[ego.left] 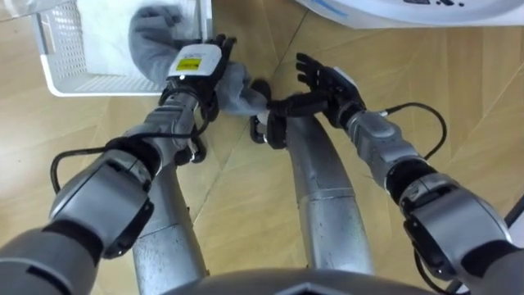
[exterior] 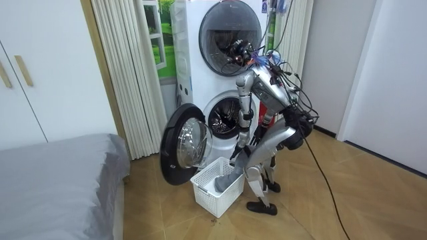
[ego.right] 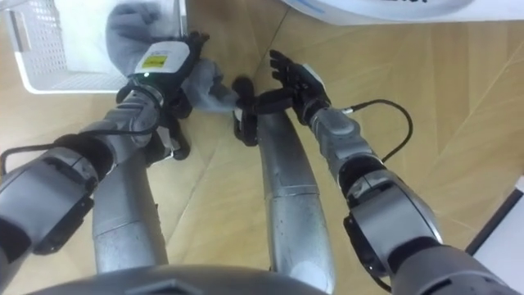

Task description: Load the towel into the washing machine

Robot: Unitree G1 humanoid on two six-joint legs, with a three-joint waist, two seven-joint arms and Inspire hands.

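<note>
A grey towel (ego.left: 151,33) hangs over the rim of a white laundry basket (ego.left: 61,57) on the wooden floor, one end trailing out toward my legs. My left hand (ego.left: 196,65) lies on the towel at the basket's edge, fingers curled round the cloth. Just to the right, my right hand (ego.left: 332,82) hovers with fingers spread and holds nothing. In the room view I stand bent forward over the basket (exterior: 215,193), directly before the washing machine (exterior: 223,117), whose round door (exterior: 181,143) stands swung open toward the room view's left.
A second machine (exterior: 223,33) is stacked above the washer. The washer's white front (ego.left: 393,10) runs along the top edge of the eye view. A bed (exterior: 60,173) and curtains stand at the room view's left, with bare floor at its right.
</note>
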